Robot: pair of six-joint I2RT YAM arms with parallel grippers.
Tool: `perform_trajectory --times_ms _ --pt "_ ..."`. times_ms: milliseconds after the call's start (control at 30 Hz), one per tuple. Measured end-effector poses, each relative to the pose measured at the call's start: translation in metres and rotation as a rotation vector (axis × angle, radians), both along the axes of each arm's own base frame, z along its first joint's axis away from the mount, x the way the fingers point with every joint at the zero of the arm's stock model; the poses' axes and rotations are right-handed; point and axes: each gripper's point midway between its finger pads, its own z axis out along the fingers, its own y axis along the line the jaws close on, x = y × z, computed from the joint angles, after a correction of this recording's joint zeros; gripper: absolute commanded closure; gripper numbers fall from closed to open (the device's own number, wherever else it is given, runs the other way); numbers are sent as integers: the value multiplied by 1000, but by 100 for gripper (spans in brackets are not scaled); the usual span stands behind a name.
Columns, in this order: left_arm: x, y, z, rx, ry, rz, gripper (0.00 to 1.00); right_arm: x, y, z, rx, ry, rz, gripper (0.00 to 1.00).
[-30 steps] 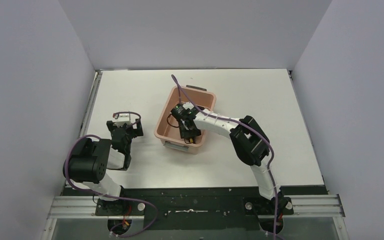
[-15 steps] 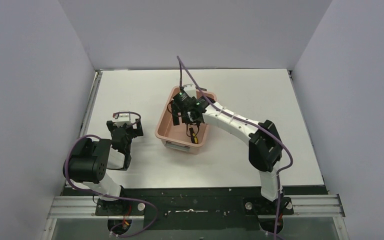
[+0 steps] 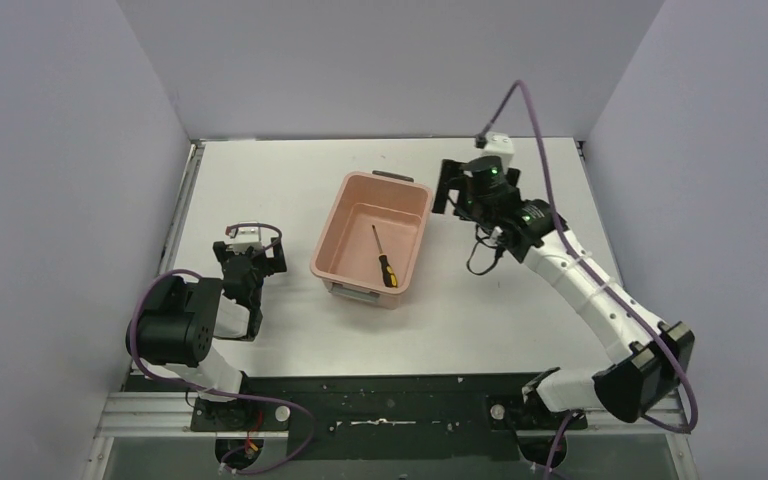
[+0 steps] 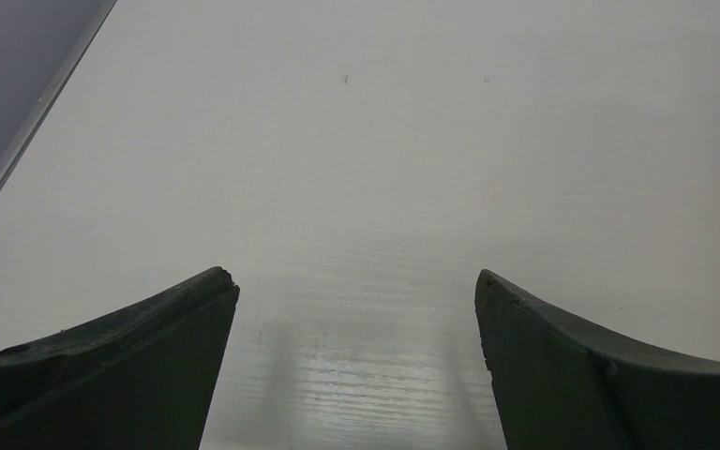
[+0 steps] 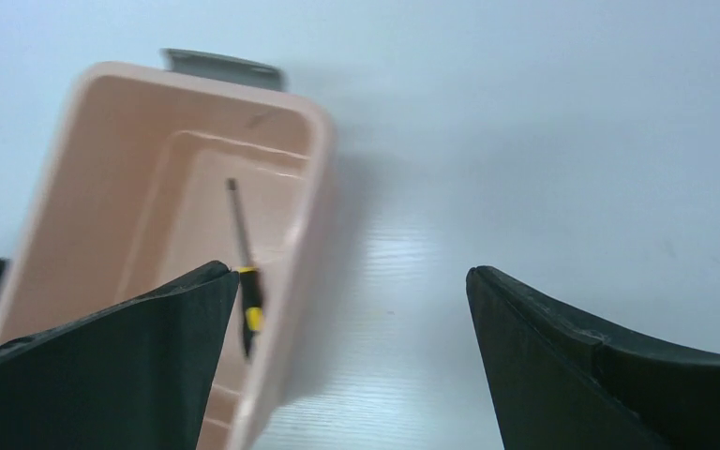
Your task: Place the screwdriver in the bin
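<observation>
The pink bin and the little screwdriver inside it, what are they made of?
The bin looks like plastic: one even salmon-pink colour, smooth walls, rounded moulded corners. The screwdriver has a thin dark shaft, probably metal, and a black-and-yellow handle, likely plastic or rubber; too small to tell which.

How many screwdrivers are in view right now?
1. The screwdriver lies on the floor of the bin, closer to its right wall, handle toward the near end. No other shows on the table, though parts of it are hidden from the cameras.
</observation>
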Motion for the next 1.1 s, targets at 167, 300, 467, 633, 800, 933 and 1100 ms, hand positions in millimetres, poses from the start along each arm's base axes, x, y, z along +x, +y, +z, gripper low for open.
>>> perform_trajectory --times_ms 167,300,467,633,800,933,1100 --pt "0 0 0 0 0 0 3 -18 -105 -50 -35 4 -195 0" --pt "0 0 0 0 0 0 3 -37 -149 -104 -62 35 -275 0" --pt "0 0 0 0 0 0 3 -64 -168 -168 -98 107 -289 0" --pt "0 0 0 0 0 0 3 -75 -174 -192 -108 99 -288 0" --pt "0 0 0 0 0 0 3 -68 -173 -181 -88 30 -286 0" --pt "0 0 0 0 0 0 3 -62 -171 -172 -74 -10 -286 0" --pt "0 0 0 0 0 0 3 -61 -171 -169 -67 -27 -286 0"
